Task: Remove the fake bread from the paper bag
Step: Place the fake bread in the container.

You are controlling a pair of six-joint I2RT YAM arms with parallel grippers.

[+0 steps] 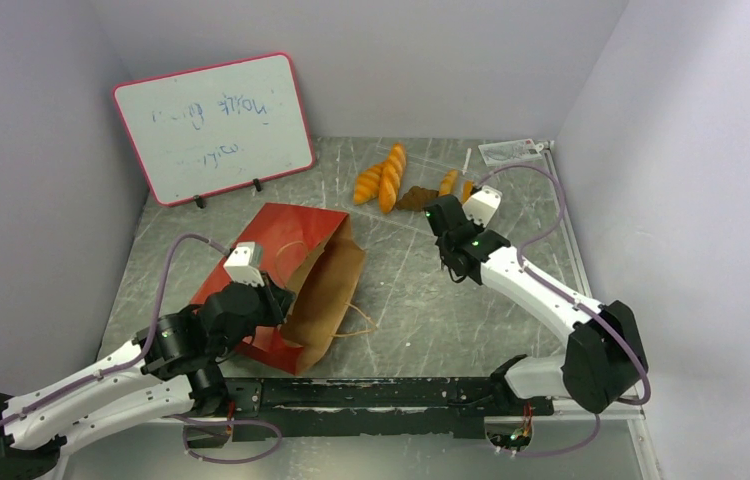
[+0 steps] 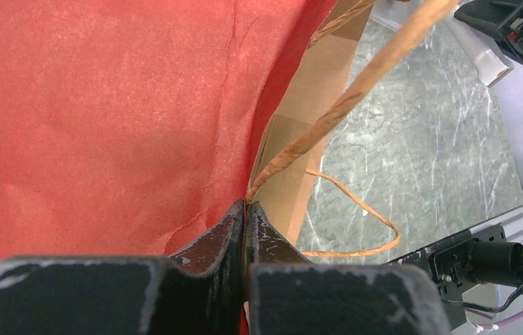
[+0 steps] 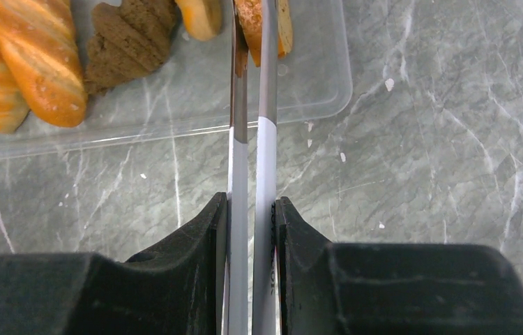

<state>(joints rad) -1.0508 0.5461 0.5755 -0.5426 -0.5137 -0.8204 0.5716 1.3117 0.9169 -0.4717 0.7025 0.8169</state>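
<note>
A whiteboard with a red edge leans on the back wall at the far left. It has faint writing, too pale to read.

Near it, the red paper bag lies on its side on the grey worktop, its brown mouth facing right. The left hand is pressed together on the rim of the bag, right where a thin brown handle joins it. Only the left wrist view shows this pinch; from above, the arm hides it.

Further right, the toy bread lies well apart from the bag, at the back of the worktop: two long orange loaves, a dark brown piece and smaller orange bits. The right wrist view shows that they sit in a clear tray, which is hard to see from above.

The right hand squeezes long metal tweezers. Their tips sit on both sides of a small orange piece at the top edge of the right wrist view.

At the far right back lies a small white packet; its print is too small to read.
</note>
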